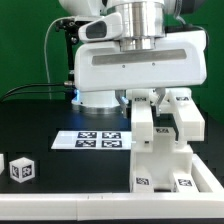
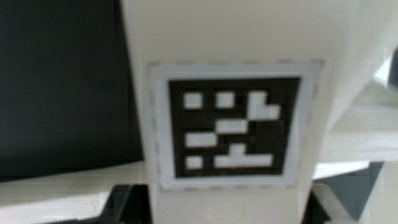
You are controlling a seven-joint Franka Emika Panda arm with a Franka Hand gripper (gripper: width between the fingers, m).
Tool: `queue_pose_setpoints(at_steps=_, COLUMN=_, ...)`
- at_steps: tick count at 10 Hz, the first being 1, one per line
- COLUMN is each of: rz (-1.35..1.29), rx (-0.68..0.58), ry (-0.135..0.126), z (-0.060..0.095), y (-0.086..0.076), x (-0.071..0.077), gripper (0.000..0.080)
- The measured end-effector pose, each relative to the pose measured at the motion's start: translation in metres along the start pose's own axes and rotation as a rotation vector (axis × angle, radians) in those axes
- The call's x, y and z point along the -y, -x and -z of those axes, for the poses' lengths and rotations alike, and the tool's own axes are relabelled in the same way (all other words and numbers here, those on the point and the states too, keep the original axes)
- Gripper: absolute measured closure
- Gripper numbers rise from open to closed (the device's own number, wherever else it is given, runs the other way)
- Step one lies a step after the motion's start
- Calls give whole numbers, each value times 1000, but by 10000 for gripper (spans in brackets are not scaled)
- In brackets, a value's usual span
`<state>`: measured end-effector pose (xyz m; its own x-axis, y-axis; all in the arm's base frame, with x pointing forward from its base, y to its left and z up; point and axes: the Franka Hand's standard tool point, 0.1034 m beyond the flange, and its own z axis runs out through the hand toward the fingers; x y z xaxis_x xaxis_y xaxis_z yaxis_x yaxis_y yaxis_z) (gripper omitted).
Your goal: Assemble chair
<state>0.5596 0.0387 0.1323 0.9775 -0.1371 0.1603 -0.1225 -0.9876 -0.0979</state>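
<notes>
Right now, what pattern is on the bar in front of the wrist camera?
White bar carrying one square black-and-white tag; clearest in the wrist view.

The arm (image 1: 133, 18) points straight down, wrist level, its pincer (image 1: 142, 100) partly open, gripping the white bar

The marker board (image 1: 100, 140) lies flat on the black desk (image 1: 40, 125), about midway between its near and far edges. A green backdrop (image 1: 25, 40) rises behind the far edge, where a white cable (image 1: 49, 60) hangs down.
</notes>
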Motion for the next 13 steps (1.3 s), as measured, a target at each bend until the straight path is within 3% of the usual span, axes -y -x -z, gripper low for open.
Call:
queue_pose_setpoints(at_steps=1, rz=7, rx=-12, ry=-3, z=5, y=-5, x=1, gripper=514)
queue_pose_setpoints(at_steps=4, rz=17, rx=-13, ry=2, z=2, y=-3, x=3, gripper=514)
queue_pose_setpoints(at_steps=7, rz=124, rx=-59, ry=33, z=-1, y=-5, x=15, gripper=514)
queue_pose_setpoints(at_steps=8, rz=137, rx=-79, ry=39, z=-9, y=15, x=14, gripper=514)
queue_pose_setpoints(at_steps=13, rz=139, rx=-75, ry=41, z=-2, y=11, x=11, gripper=514)
